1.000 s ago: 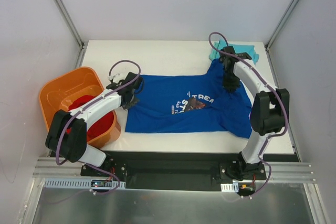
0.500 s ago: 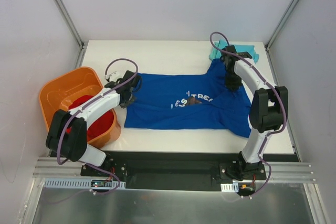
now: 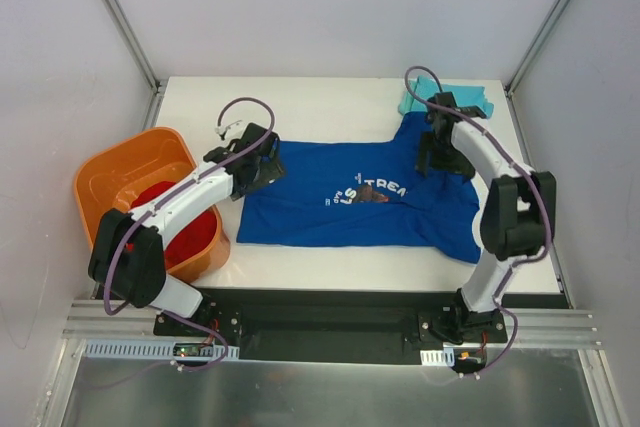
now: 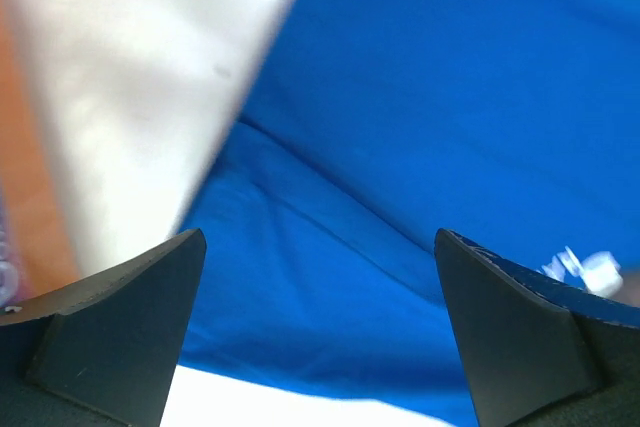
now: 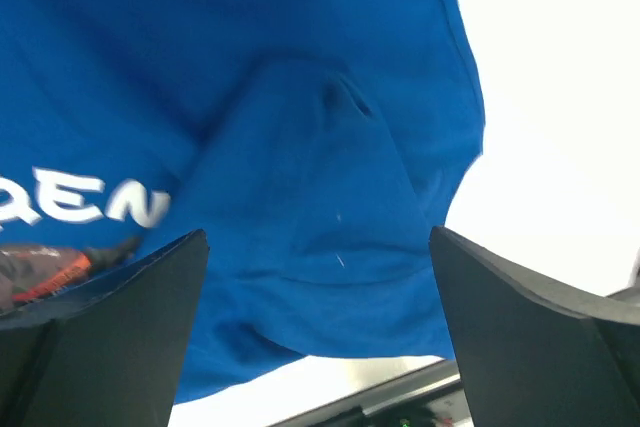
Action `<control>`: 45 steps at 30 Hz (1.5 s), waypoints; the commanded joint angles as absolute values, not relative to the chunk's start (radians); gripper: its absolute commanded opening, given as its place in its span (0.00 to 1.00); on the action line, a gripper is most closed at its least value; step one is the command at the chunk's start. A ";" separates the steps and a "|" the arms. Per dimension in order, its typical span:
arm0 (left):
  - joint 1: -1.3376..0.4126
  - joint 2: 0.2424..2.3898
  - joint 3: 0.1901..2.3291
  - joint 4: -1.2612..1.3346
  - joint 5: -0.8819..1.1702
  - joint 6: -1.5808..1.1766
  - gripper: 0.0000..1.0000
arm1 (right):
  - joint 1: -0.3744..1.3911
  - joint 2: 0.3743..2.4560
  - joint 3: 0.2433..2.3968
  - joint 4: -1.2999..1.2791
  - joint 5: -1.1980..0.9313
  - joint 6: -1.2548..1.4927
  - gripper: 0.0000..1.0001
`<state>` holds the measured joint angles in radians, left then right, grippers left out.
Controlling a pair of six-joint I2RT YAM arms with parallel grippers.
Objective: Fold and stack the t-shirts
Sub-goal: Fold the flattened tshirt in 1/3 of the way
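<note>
Two grippers are hovering, fingers spread wide and clasping nothing, left gripper (image 3: 266, 165) over the left edge and right gripper (image 3: 438, 159) over the upper right of the royal blue t-shirt (image 3: 340, 209) lying mid-frame (light teal t-shirt (image 3: 470, 97) upper right, red t-shirt (image 3: 192, 235) in the orange tub (image 3: 125, 154), left).

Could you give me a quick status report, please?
Left claw open, right claw open, both empty. Blue t-shirt spread on table. Teal t-shirt close behind right claw.

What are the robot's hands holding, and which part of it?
Nothing. The left gripper and the right gripper both stand open over the blue shirt, with no cloth pinched in either.
</note>
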<state>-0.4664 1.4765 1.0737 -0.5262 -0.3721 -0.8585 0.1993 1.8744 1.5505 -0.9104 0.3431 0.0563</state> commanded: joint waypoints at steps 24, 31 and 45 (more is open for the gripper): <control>-0.617 1.437 0.655 -0.213 -0.101 -0.856 0.99 | -0.357 1.319 0.821 -0.761 -0.167 0.109 0.66; -0.581 1.440 0.623 -0.207 -0.100 -0.822 0.99 | -0.351 1.318 0.833 -0.781 -0.048 0.104 0.64; -0.558 1.428 0.620 -0.199 -0.107 -0.788 0.99 | -0.285 1.404 0.867 -0.788 -0.020 0.077 0.28</control>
